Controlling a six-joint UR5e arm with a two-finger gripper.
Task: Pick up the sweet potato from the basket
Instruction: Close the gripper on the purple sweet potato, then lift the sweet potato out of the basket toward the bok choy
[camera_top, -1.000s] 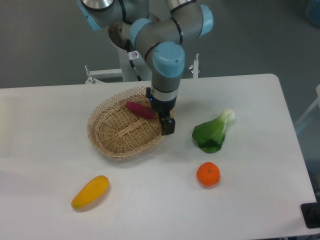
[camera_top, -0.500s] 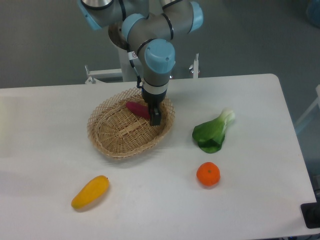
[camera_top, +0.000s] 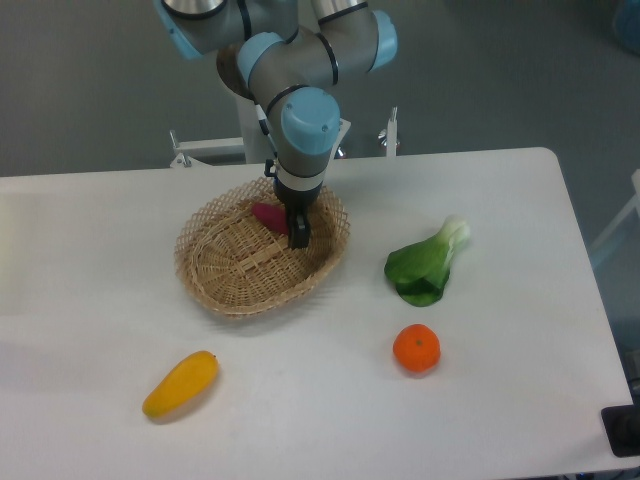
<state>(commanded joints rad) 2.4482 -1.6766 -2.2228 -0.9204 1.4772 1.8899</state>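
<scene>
Reaching down from the rear of the desk (camera_top: 300, 400), the arm holds its claw (camera_top: 297, 232) inside the basket (camera_top: 225, 280), right at the sweet potato (camera_top: 267, 215). Only the left end of the magenta tuber shows; the rest is hidden behind the dark claw fingers (camera_top: 298, 233), so I cannot tell how far the claw is open or whether it has hold of the tuber (the two overlap in this view). The sweet potato lies in the rear right part of the basket, close under the lacy rim. The basket sits on the desk left of centre, nearer the rear edge than the front. A green leafy vegetable (camera_top: 425, 265) with a pale stalk lies to the right of the basket, apart from it. An orange (camera_top: 416, 348) rests in front of that vegetable, toward the front edge. A yellow fruit (camera_top: 180, 384) lies near the front left part of the desk, well apart from the basket.
</scene>
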